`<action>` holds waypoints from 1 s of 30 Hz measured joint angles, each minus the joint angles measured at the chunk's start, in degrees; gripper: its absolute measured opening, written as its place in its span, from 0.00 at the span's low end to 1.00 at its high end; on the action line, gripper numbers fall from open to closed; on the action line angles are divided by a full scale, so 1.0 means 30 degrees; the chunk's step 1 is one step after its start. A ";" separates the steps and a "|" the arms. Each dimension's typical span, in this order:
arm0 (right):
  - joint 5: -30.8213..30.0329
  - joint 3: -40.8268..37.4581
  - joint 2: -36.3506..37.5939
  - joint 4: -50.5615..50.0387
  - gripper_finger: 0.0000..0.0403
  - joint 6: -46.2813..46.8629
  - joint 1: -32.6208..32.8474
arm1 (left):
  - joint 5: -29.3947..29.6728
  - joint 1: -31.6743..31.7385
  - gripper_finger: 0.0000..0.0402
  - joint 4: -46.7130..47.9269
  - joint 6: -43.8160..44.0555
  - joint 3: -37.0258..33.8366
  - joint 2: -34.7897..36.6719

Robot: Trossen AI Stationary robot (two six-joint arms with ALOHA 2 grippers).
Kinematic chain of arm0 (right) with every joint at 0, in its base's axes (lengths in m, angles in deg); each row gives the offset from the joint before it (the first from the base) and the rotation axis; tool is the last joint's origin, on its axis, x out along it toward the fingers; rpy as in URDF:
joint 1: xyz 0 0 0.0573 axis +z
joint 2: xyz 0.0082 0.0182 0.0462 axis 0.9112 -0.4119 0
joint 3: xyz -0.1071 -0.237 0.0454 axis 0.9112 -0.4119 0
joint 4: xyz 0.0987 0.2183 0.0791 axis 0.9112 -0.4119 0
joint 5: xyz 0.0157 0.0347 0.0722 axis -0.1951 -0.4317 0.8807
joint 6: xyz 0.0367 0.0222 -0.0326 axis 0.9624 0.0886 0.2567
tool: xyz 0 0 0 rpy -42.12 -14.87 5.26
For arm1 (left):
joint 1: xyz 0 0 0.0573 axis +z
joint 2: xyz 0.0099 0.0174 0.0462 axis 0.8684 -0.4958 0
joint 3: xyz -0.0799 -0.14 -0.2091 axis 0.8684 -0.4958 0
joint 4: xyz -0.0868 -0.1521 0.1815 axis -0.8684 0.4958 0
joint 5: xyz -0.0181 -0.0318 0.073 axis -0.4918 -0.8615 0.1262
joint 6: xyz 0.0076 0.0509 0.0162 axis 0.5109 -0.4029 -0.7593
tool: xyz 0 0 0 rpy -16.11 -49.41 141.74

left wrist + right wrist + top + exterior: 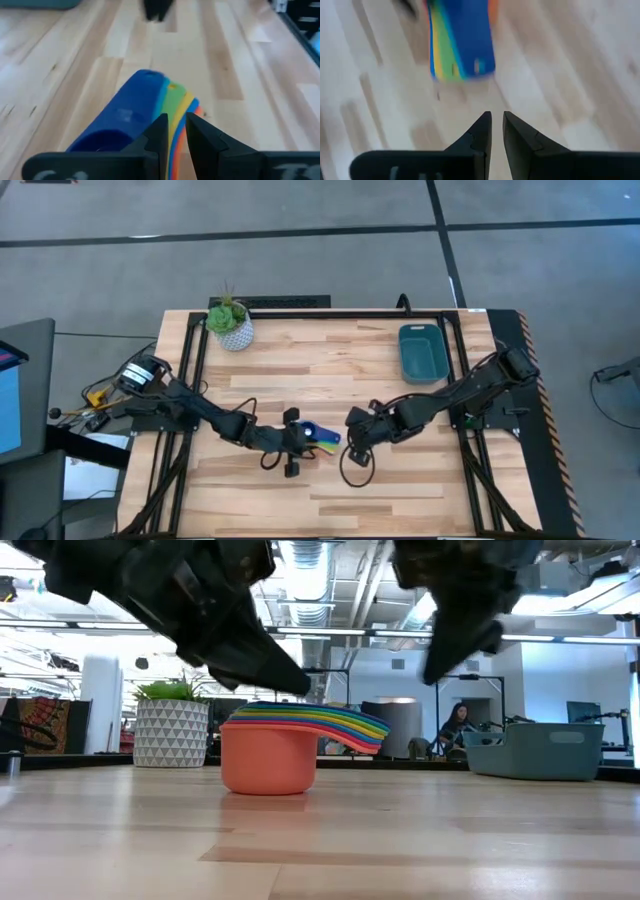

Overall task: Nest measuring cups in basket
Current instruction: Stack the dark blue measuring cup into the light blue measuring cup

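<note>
The measuring cups point(320, 436) stand nested in one stack on the wooden table, near its middle. The orange cup point(268, 758) is at the bottom and a blue one point(125, 112) on top, and the handles point(345, 725) fan out toward the table's right. My left gripper point(300, 443) is at the stack's left side, shut above it. My right gripper point(352, 442) hangs shut above the table just right of the handles point(462, 40) and touches nothing. The teal basket point(421, 352) stands at the far right. My left gripper point(176, 122) has the coloured edges of the nested cups point(178, 111), beside the blue cup's bowl, beyond the narrow gap between its two fingers. The fingers come from the table's left, slanting slightly down. The stack stays upright, the orange cup's bottom point(268, 788) on the table.
A white pot with a green plant point(231, 323) stands at the far left corner. Bare wood lies between the stack and the basket point(535, 750). My right arm's own cable point(352, 472) loops at my right gripper. A person point(455, 725) sits in the room behind.
</note>
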 joint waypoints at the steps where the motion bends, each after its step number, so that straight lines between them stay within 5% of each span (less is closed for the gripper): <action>1: -0.0336 0.0000 0.0000 0.0510 0.19 -0.0344 -0.0012 | -0.0230 -0.0079 0.14 -0.0020 -0.0212 0.0017 0.0089; 9: -0.1254 0.0024 -0.0579 0.3334 0.43 -0.3951 -0.0843 | -0.0986 -0.1472 0.14 0.1935 -0.1268 0.0120 0.2166; 14: -0.3004 0.0039 -0.1994 0.3791 0.55 -0.2338 -0.2391 | -0.0824 -0.2410 0.14 0.5025 -0.0573 0.0116 0.2910; 30: -0.0770 0.0627 -0.4590 0.4971 0.33 -0.2414 -0.1452 | -0.0500 -0.2098 0.14 0.3457 0.1086 0.0342 -0.0374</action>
